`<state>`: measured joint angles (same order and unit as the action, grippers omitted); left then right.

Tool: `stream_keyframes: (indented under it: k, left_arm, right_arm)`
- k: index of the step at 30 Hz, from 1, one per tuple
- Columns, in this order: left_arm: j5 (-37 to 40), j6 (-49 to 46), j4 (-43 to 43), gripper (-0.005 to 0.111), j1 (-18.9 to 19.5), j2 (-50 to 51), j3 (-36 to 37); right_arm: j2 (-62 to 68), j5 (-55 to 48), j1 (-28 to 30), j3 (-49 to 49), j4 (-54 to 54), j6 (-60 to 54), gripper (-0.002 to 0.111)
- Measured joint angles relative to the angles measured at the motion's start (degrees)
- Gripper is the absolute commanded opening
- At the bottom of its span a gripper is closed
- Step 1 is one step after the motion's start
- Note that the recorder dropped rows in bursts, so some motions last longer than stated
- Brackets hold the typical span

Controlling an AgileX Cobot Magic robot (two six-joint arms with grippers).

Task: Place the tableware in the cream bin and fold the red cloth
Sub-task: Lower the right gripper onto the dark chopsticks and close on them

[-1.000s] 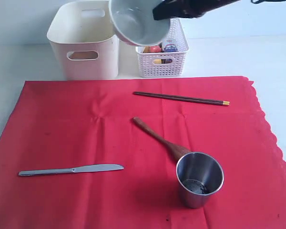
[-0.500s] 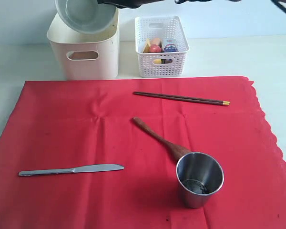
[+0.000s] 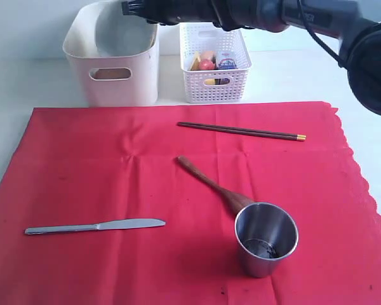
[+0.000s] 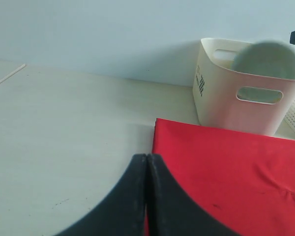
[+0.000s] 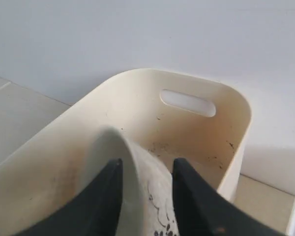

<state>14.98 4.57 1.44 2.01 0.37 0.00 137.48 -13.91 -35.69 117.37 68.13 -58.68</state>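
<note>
Now setting white bowl [image 5: 146,211] in cream bin [image 5: 206,142], right gripper [image 5: 146,169] around its rim (tight or loose? cannot tell), left gripper [image 4: 146,160] pinched shut. Next: let go, lift out.

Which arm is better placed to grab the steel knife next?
Probably left: the left gripper, shut, sits by the red cloth's left edge, the knife's side. The right gripper is over the cream bin, straddling the bowl.
</note>
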Motion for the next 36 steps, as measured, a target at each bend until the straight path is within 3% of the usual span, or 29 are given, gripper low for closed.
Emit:
stream_keyframes:
  k: [4, 9, 13, 21, 24, 26, 31, 36]
  left_arm:
    - [0.0, 0.0, 0.0, 0.001, 0.0, 0.0, 0.0]
    - [0.0, 0.0, 0.0, 0.001, 0.0, 0.0, 0.0]
    - [0.0, 0.0, 0.0, 0.001, 0.0, 0.0, 0.0]
    - [0.0, 0.0, 0.0, 0.001, 0.0, 0.0, 0.0]
    - [0.0, 0.0, 0.0, 0.001, 0.0, 0.0, 0.0]
    - [0.0, 0.0, 0.0, 0.001, 0.0, 0.0, 0.0]
    - [0.0, 0.0, 0.0, 0.001, 0.0, 0.0, 0.0]
    - [0.0, 0.0, 0.0, 0.001, 0.0, 0.0, 0.0]
  right_arm:
    - [0.0, -0.63, -0.41, 0.14, 0.11, 0.0, 0.056]
    - [-1.7, -7.63, 0.27, 0.14, -0.22, 0.0, 0.055]
    - [-6.86, -17.1, 2.7, 0.14, -7.18, 4.46, 0.052]
    - [-18.31, -33.85, 6.48, 0.47, -32.63, 24.78, 0.012]
    - [-21.54, -41.28, 6.48, 0.47, -39.98, 28.85, 0.001]
    - [-23.24, -44.75, 6.48, -0.13, -43.05, 30.2, 0.0]
    - [-28.14, -47.92, 6.48, -10.28, -47.12, 31.5, 0.0]
    - [-27.42, -39.81, 6.48, -26.04, -56.16, 32.03, 0.004]
